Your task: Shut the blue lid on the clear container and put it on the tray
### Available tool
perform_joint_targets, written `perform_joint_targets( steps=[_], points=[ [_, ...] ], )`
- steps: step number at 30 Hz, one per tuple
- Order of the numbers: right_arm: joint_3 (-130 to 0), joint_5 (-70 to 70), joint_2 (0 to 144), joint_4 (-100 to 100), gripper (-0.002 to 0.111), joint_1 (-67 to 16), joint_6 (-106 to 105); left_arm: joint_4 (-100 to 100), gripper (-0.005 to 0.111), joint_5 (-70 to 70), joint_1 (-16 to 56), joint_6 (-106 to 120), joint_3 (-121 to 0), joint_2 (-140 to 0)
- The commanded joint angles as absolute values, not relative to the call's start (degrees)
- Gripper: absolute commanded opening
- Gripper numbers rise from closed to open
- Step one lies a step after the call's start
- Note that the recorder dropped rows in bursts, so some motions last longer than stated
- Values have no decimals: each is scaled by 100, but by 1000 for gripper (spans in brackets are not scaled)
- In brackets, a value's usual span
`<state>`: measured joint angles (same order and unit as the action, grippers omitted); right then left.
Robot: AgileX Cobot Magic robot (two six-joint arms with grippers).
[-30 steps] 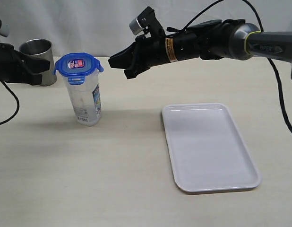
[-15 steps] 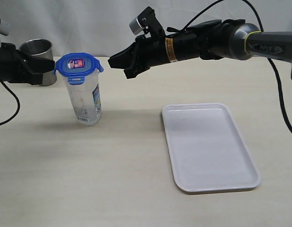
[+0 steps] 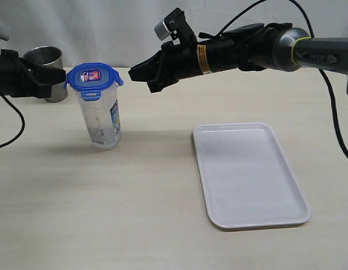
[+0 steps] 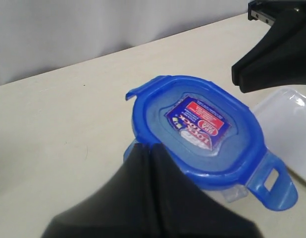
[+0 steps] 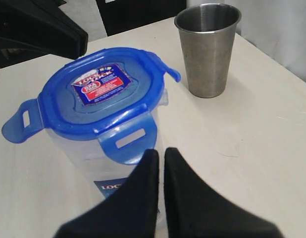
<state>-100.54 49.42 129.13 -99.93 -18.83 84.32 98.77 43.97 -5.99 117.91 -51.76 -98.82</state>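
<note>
The clear container (image 3: 102,121) stands upright on the table with the blue lid (image 3: 93,77) sitting on its mouth. Several of the lid's tabs stick outward. My left gripper (image 3: 62,76) is shut, and its tips meet the lid's (image 4: 200,129) left edge, seen close in the left wrist view (image 4: 148,146). My right gripper (image 3: 138,73) is shut too and hovers a short way right of the lid, apart from it. In the right wrist view its tips (image 5: 158,151) hang just off a flipped-out tab of the lid (image 5: 103,91). The white tray (image 3: 247,174) lies flat to the right, with nothing on it.
A grey steel cup (image 3: 44,59) stands behind my left arm, also seen in the right wrist view (image 5: 207,49). The right arm (image 3: 247,48) stretches across the back of the table. Bare tabletop lies in front of the container and tray.
My left gripper has slid right until its tips reach the lid's edge. The right gripper, the container and the tray have stayed in place.
</note>
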Motion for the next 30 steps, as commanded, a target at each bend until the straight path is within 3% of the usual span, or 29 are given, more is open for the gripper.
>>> perform_joint_targets(
  steps=[1, 16, 30],
  points=[
    [-10026, 4962, 12844, -9995, 4, -1877, 8444, 9923, 0, 4642, -594, 11750, -5218, -9822],
    [-10026, 4908, 12844, -9995, 4, -1866, 8356, 9995, 0, 4042, -594, 12282, -4225, -9164],
    [-10026, 4918, 12844, -9995, 4, -1866, 8455, 9995, 0, 4388, -594, 12282, -4422, -9772]
  ],
)
